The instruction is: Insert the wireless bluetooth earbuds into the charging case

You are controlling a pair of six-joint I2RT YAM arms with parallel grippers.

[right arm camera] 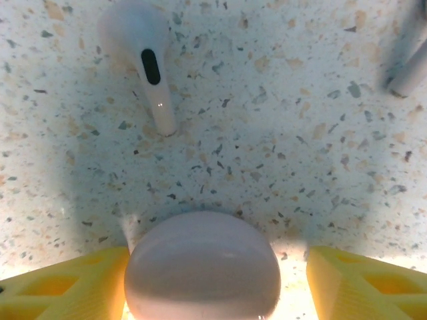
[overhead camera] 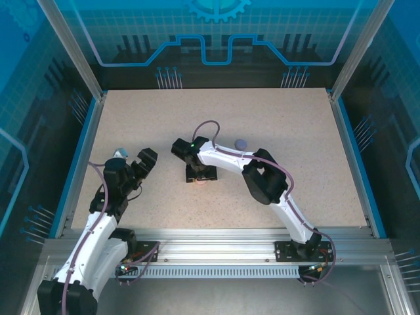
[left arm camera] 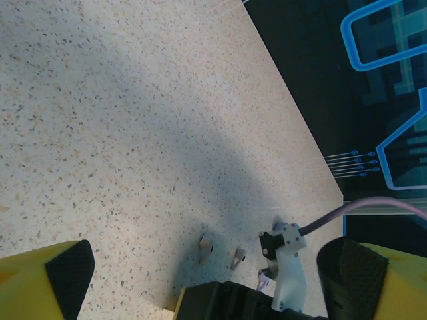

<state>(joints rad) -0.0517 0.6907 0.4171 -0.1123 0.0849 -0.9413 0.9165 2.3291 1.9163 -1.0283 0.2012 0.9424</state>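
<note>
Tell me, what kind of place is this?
Probably a robot testing booth in a lab: a speckled table walled by dark panels with blue graphics, with the left arm and right arm bolted to a rail at its near edge.

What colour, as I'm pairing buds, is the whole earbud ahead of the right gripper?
The earbud is pale pinkish white; right wrist view.

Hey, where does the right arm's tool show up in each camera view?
Top external: the right tool is at centre, pointing down at the table.
Left wrist: bottom centre, its dark body beside a white camera mount.
Right wrist: yellow fingers in both bottom corners.
Shared landmark: the speckled table.
</note>
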